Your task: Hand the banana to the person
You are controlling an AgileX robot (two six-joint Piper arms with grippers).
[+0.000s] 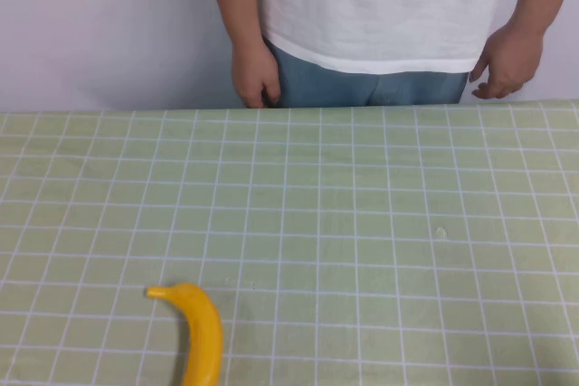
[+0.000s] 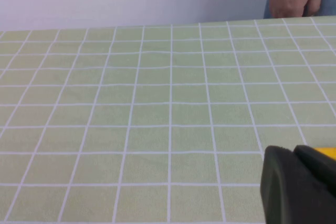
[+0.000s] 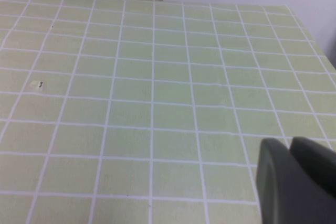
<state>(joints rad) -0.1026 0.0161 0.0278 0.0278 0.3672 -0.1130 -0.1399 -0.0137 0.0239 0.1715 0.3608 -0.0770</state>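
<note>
Lying at the near left of the table (image 1: pixel 380 205), the banana (image 1: pixel 201 332) is the thing you need to fetch first, and nothing has hold of it yet. Its stem tip points left and slightly far, and its body curves back toward the near edge, so the long axis runs roughly near to far, with the lower end cut off by the high view's edge. Neither arm shows in the high view, so judge from the wrist cameras. In the left wrist view a dark part of the left gripper (image 2: pixel 299 184) fills the corner, and a sliver of yellow peeks out just behind it, which is likely the banana lying on the table below that gripper. You cannot tell from this whether its fingers are spread or closed, and it does not appear to be gripping anything. The right gripper (image 3: pixel 296 179) shows the same way over bare checked cloth, with no banana in sight and its opening impossible to judge. The left arm looks nearer by far, so use it, and close across the banana's narrow width. The person (image 1: pixel 380 15) stands at the far edge, centre to right, with both hands hanging down and not yet offered.
</note>
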